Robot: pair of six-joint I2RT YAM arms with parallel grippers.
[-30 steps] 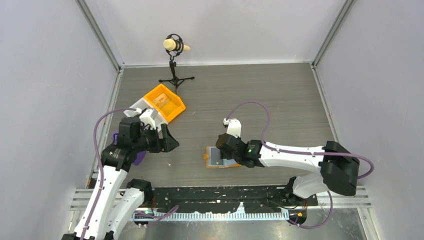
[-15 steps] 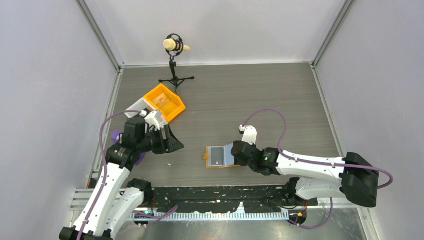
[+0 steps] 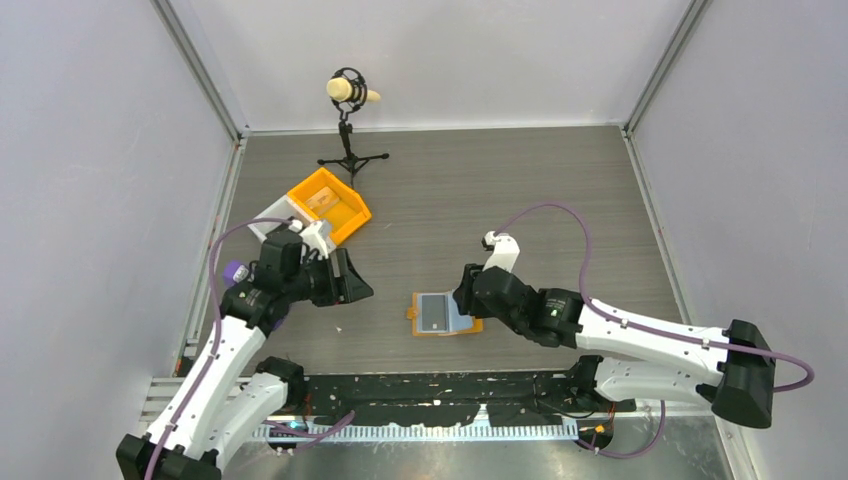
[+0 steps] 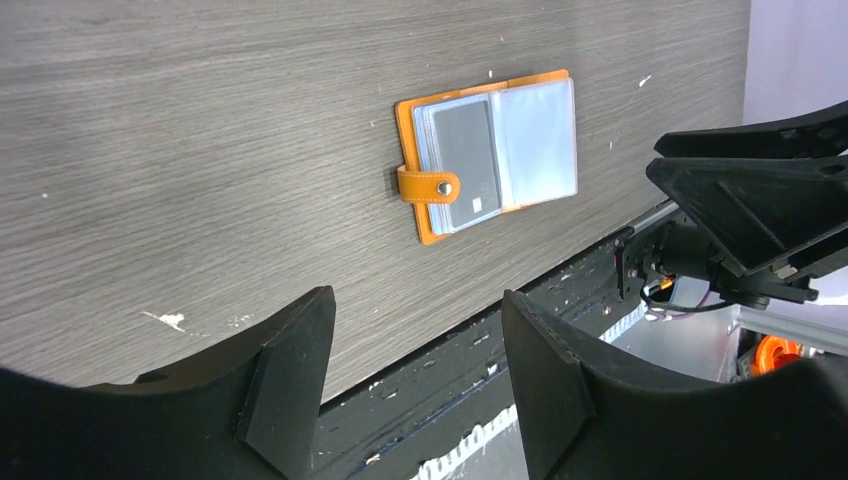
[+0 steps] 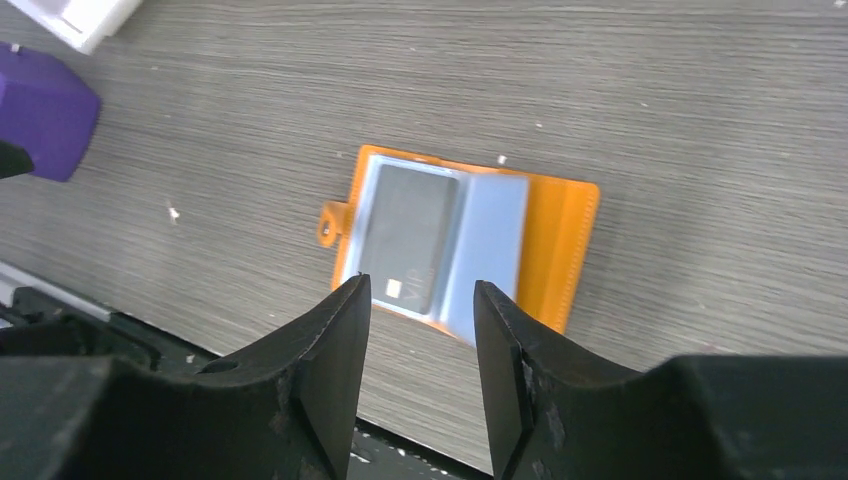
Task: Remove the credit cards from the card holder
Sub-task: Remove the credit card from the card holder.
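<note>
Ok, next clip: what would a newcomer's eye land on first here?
The open orange card holder lies on the grey table near its front edge, with a dark credit card showing in the pocket on the snap-tab side. The right gripper hangs over it with jaws apart, holding nothing. Back on the left sits an orange bin, and the left gripper hangs open on its near side.

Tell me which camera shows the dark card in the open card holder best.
Right wrist: the credit card fills more of the frame, seen nearly straight down inside the card holder. Left wrist shows it smaller, with the snap strap lapping its edge. Top external shows only a small dark patch.
</note>
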